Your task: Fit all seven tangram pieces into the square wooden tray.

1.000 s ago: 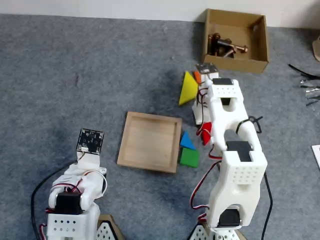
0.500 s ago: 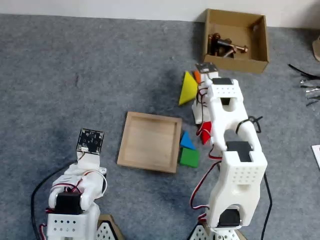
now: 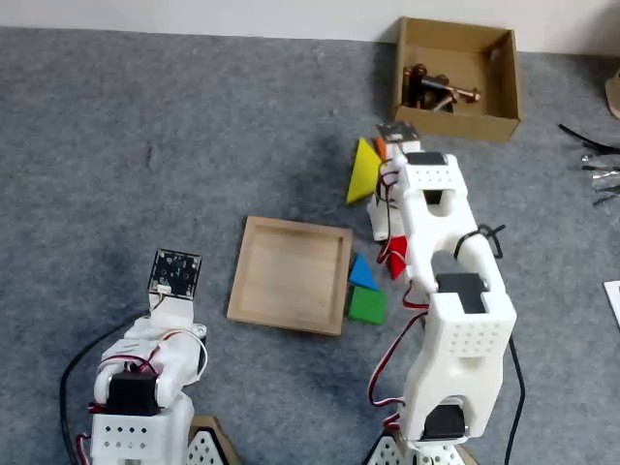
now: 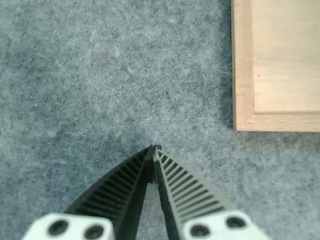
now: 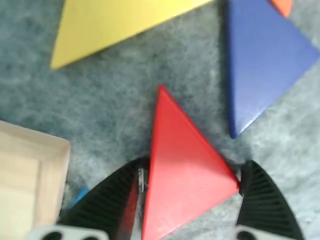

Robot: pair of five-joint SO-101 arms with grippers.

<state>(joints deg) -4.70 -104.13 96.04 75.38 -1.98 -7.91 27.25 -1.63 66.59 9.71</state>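
The square wooden tray [image 3: 291, 274] lies empty on the grey carpet. Just off its right side lie a small blue triangle [image 3: 361, 273] and a green square [image 3: 367, 304]. A yellow triangle [image 3: 364, 170] and an orange piece [image 3: 382, 148] lie farther back. My right gripper [image 5: 192, 182] is shut on the red triangle [image 5: 182, 170], one finger against each side, between the tray corner [image 5: 25, 170] and a large blue triangle [image 5: 262, 55]. The yellow triangle [image 5: 120, 22] lies beyond it. My left gripper [image 4: 154, 149] is shut and holds nothing, over carpet beside the tray's corner [image 4: 280, 65].
A cardboard box [image 3: 455, 66] holding metal parts stands at the back right. Loose cables [image 3: 591, 155] lie at the right edge. Bare carpet stretches left of and behind the tray.
The right arm has shifted slightly left, toward the yellow triangle. The left arm and the pieces on the carpet have not moved.
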